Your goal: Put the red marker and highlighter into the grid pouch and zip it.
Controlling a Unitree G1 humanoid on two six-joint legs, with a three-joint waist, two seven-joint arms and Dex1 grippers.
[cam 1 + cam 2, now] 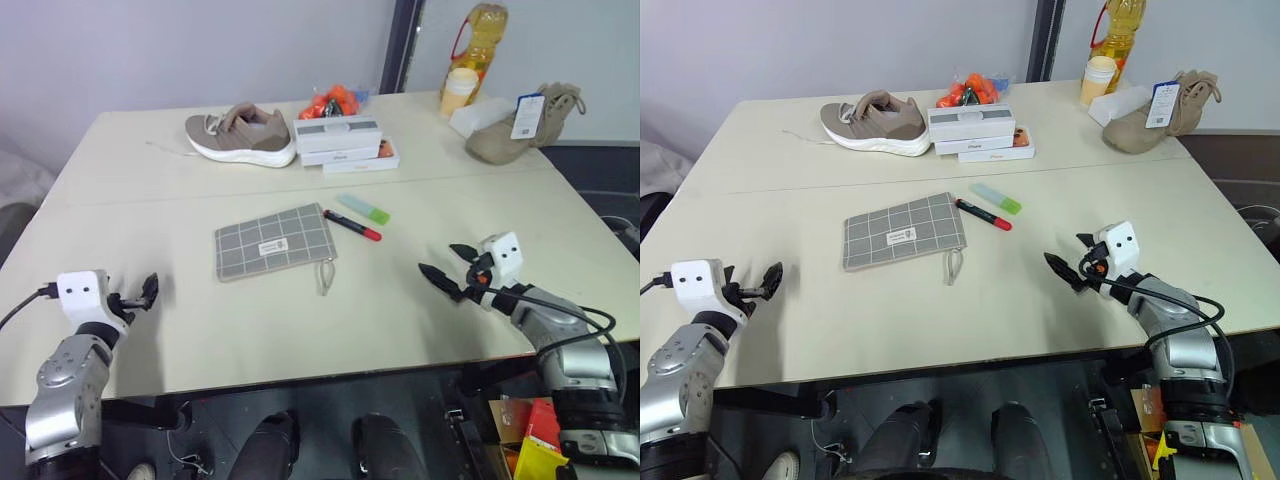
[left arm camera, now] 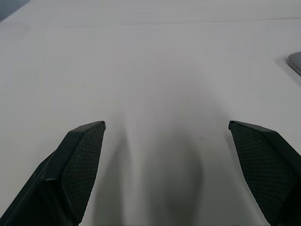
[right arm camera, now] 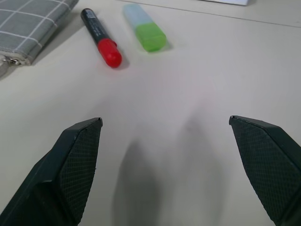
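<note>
Flat grey grid-lined fabric pouch (image 1: 274, 242) lies closed on cream tabletop (image 1: 300, 320). Right of it: black red-capped marker (image 1: 352, 225), then mint highlighter (image 1: 363, 208). Left claw (image 1: 150, 290) and right claw (image 1: 447, 266) both wide, holding nothing.

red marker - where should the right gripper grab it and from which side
Probably at the red cap end of the red marker, reaching in low from the near right side with the jaws across its width. It lies flat on the table, so only its long sides offer a pinch. The grid pouch and highlighter flank it closely. The right gripper is open and empty.
</note>
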